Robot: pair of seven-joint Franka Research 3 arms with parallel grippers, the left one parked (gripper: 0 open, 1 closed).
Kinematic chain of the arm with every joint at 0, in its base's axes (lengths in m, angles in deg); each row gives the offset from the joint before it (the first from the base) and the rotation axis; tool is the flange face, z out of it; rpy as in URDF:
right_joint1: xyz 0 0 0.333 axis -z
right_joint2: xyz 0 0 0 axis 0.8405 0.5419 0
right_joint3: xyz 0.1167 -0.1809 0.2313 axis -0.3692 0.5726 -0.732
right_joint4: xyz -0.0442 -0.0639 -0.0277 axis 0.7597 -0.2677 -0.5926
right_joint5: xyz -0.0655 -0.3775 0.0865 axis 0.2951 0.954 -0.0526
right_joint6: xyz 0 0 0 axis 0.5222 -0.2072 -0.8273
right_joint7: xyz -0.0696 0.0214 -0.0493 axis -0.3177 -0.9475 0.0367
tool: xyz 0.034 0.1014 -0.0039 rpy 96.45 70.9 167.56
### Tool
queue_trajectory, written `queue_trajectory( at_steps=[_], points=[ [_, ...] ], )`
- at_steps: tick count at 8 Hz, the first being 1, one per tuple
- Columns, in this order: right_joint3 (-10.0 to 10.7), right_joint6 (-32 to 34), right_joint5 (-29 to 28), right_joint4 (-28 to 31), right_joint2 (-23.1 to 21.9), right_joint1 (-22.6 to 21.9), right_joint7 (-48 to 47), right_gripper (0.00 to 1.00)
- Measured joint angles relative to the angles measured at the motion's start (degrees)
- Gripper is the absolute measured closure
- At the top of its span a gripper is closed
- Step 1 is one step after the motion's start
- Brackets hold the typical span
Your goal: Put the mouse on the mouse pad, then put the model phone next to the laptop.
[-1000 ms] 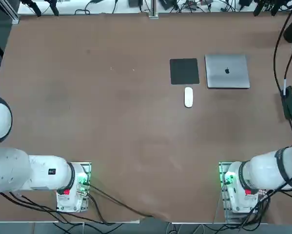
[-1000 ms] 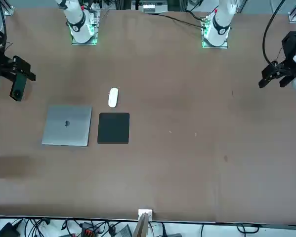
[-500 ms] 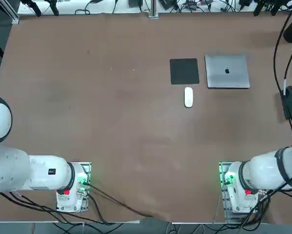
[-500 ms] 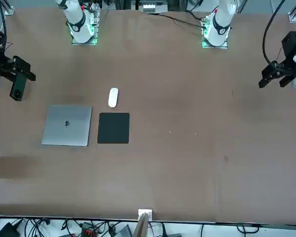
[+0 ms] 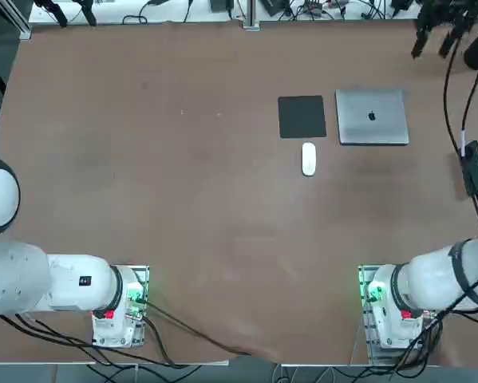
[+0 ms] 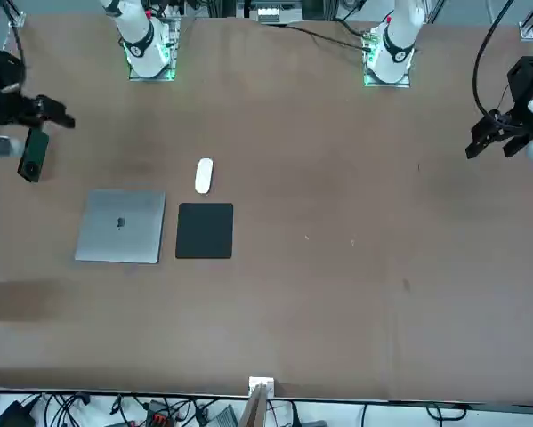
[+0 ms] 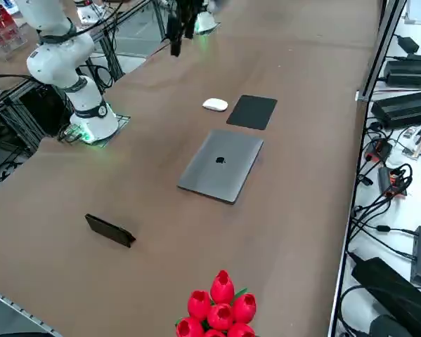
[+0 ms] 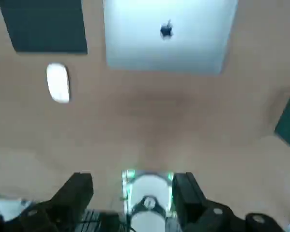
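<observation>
Saw the mouse pad (image 6: pixel 205 231) just beside the laptop (image 6: pixel 121 226), the mouse (image 6: pixel 204 176) near it. Spotted the model phone (image 6: pixel 33 156) and right gripper (image 6: pixel 57 116) well apart from it.

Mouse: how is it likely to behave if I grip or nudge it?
The mouse looks glossy and rounded, so it may slip in a loose grip. Its low, flat-lying oval shape suggests it would slide rather than tip.

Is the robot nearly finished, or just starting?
Nothing looks done yet. In hand: nothing; the open right gripper hangs above the brown table. Still left: the glossy white oval mouse lies beside the flat black square mat, not on it, and the dark rectangular model phone is well apart from the thin silver laptop.
</observation>
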Motion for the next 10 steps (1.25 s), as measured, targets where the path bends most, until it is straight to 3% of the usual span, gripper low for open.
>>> queue_trajectory(
  at_steps=[2, 3, 7, 10],
  points=[
    [-0.23, 1.62, -2.97, 2.04, 6.09, -3.12, -0.05, 0.00],
    [-0.29, -1.73, -4.16, 4.47, 8.34, -5.57, -1.54, 0.00],
    [-0.76, -33.27, -8.62, 21.03, 10.30, -18.24, -19.24, 0.00],
    [-0.80, -53.76, -10.41, 33.11, 10.38, -24.81, -24.37, 0.00]
  ],
)
